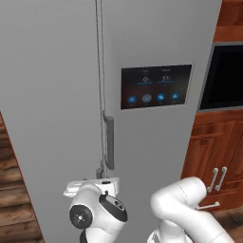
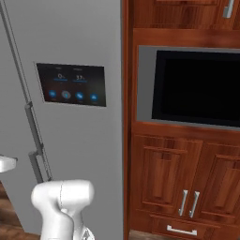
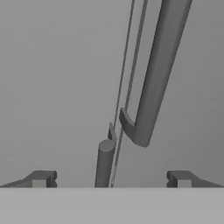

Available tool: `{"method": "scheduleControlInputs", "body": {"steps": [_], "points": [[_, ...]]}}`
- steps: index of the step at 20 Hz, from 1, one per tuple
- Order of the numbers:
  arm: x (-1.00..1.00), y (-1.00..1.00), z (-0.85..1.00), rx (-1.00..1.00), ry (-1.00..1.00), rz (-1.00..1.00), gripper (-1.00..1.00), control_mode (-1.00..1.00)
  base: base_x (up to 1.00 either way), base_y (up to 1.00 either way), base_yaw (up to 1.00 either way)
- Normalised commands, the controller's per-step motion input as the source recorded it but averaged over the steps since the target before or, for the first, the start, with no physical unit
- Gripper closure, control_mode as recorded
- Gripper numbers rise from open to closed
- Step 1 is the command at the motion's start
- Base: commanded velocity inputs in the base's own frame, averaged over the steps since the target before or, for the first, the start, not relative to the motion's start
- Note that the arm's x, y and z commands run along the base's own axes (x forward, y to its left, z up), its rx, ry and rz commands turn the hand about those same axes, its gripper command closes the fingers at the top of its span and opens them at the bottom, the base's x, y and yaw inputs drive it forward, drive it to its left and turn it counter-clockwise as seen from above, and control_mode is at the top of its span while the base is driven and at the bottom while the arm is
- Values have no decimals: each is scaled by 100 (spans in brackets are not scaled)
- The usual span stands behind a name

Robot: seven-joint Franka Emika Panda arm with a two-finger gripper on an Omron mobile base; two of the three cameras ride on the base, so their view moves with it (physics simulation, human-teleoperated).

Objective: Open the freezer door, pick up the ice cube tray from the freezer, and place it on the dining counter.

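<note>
The freezer door [image 1: 52, 95] is the plain grey left door, and it stands shut, hiding the freezer's inside and the ice cube tray. The dining counter is out of view. My gripper [image 3: 111, 179] is open and faces the seam between the two fridge doors at close range. A short grey bar handle [image 3: 104, 164] rises between my fingertips, just left of the seam. A longer bar handle [image 3: 155, 74] ends above it on the right of the seam. In the left base view my white hand [image 1: 90, 186] sits right in front of the doors, below that longer handle [image 1: 109, 142].
The right fridge door carries a dark touchscreen panel [image 1: 156, 87]. Right of the fridge stand reddish wood cabinets [image 2: 164, 173] with a black built-in oven window [image 2: 197, 86]. Wooden floor [image 1: 14, 199] shows at the left of the fridge.
</note>
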Motion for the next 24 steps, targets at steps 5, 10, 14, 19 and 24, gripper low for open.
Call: {"method": "scheduleControlInputs", "body": {"steps": [5,10,14,19,24], "points": [[53,0,-52,0,-18,0,-100,-100,0,0,0],[29,22,-33,0,-8,0,-100,-100,0,0,0],[19,25,-34,0,-5,0,-100,-100,0,0,0],[5,13,-16,0,-3,0,-100,-100,0,0,0],[12,-4,-12,0,-2,0,-100,-100,0,0,0]]}}
